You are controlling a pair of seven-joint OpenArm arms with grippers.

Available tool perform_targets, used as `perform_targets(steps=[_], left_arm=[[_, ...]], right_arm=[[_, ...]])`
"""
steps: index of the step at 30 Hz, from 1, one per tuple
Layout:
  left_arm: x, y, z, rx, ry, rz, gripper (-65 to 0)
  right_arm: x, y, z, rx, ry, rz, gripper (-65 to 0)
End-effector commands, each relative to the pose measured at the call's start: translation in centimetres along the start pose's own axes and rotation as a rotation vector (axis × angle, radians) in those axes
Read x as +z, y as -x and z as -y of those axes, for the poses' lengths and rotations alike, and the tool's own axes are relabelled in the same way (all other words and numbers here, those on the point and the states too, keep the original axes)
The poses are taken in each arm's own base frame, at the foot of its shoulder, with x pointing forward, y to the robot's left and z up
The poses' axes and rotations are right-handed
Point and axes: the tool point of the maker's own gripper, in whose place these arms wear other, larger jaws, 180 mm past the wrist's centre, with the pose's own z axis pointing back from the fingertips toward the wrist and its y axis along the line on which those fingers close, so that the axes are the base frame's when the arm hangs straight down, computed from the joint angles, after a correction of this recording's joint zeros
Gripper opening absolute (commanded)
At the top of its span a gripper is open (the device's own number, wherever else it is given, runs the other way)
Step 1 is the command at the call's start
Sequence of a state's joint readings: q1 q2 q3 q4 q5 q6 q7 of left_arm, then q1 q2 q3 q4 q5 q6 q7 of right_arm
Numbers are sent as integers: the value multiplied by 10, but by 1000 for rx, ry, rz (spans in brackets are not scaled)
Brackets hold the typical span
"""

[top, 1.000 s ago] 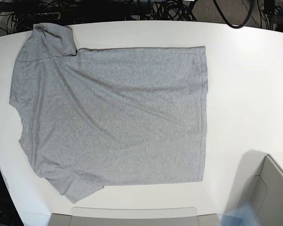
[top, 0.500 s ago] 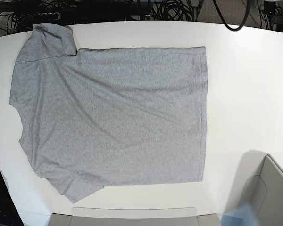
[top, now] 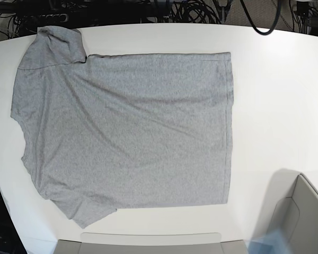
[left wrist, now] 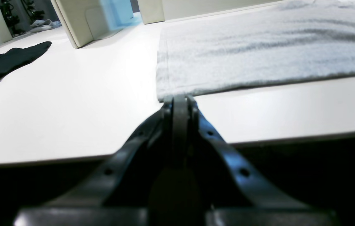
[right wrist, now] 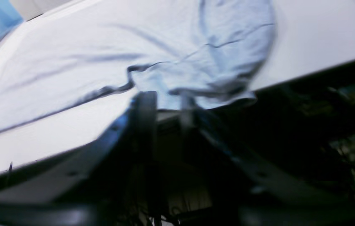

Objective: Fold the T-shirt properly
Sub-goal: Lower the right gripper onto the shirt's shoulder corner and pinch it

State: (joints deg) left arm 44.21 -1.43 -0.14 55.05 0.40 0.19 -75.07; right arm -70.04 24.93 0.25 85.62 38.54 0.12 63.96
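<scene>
The heather-grey T-shirt lies spread flat on the white table, plain side up, collar to the left and hem to the right. No arm shows in the base view. In the left wrist view my left gripper is shut and empty. It hovers at the table's edge, its tips high above the table and well away from the T-shirt. In the blurred right wrist view my right gripper has its fingers apart. It is moving high above the table's height, well away from the rumpled sleeve.
A beige bin stands at the table's front right, and a flat beige tray lies along the front edge. A black cloth lies on the table beyond the bin. Cables hang behind the far edge.
</scene>
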Motion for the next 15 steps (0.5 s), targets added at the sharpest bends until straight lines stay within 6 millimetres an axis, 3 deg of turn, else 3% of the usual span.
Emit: perform_targets(steps=[1,4,11,15], left_arm=[[7,-6,-1,-4,-1,17,-646],[9,-6,-1,-3,-2,9,-646],[9,-6,-1,-2,-1,9,-646],[9,-6,-1,-2,-1,9,-646]], right_arm=[[2,-11,4,6,-6,17,-441],[-4,-15,17,-3,14,-1,-412],[-21,-10,55,-51,107,-106,-412],[-36,-16,65,-64,122,-82,-412]])
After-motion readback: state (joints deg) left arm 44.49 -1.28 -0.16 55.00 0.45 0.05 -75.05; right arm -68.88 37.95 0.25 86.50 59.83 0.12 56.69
